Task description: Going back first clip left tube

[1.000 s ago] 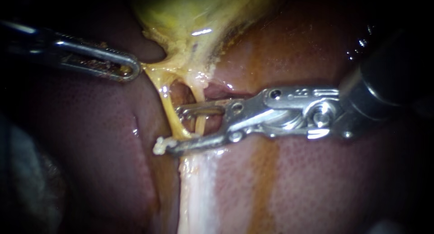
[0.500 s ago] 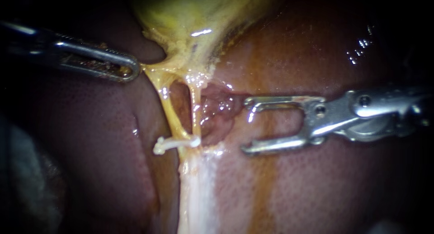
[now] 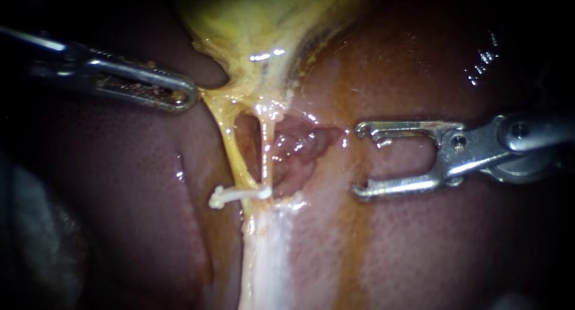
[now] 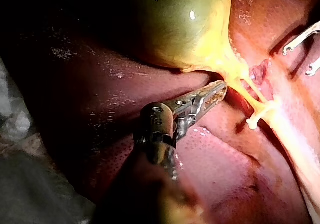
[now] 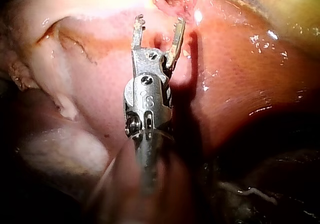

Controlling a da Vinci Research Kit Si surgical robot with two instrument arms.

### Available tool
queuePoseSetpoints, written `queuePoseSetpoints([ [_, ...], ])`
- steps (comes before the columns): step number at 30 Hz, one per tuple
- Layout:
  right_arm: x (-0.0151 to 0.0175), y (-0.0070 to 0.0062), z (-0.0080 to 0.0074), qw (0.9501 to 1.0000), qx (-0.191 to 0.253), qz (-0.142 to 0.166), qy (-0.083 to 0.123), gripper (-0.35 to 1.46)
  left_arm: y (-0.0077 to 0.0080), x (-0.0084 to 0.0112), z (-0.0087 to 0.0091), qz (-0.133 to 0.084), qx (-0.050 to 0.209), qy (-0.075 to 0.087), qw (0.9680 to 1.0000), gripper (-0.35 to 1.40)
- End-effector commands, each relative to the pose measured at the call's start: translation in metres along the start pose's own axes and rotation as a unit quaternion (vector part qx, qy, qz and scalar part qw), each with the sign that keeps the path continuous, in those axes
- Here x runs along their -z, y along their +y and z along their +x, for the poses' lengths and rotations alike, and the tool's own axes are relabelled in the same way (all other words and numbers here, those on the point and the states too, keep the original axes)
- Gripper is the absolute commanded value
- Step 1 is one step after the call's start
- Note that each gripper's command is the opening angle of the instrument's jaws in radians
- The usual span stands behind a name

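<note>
Liver is seen across the whole background, wet and reddish, with the yellow-green gallbladder hung in from above centre. Left instrument is brought in from the left. Its jaws are pressed together on the gallbladder's lower edge, and yellow tissue is drawn taut toward the tip. Two thin strands are dropped from that edge, the left tube and the right tube. A narrow window is left open between them, and a raw red patch is exposed just behind and to the right. Clip, white, is set across the low end of the left tube, just above where both tubes are merged into a pale band. Its knobbed end is stuck out past the tube's left edge and its other end is run up to the right tube. Whether the right tube is also caught cannot be told. Right instrument is entered from the right, with jaws spread wide, nothing between them and tips pointed at the tubes. Tips are held apart from clip and tubes, with a strip of bare liver and the raw patch between. Upper jaw is levelled with the raw patch, lower jaw roughly with the clip. Bare liver is left open below and right of that instrument.
</note>
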Motion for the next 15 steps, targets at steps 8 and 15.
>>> queuePoseSetpoints([
  [8, 0.0000, 0.0000, 0.0000, 1.0000, 0.000, 0.001, 0.000, 0.50, 0.0000, -0.0031, -0.0007, -0.006, -0.003, -0.005, 1.0000, -0.35],
  [15, 0.0000, -0.0001, 0.0000, 1.0000, 0.000, 0.001, 0.000, 0.50, -0.0001, -0.0041, -0.0007, -0.007, -0.003, -0.005, 1.0000, -0.35],
])
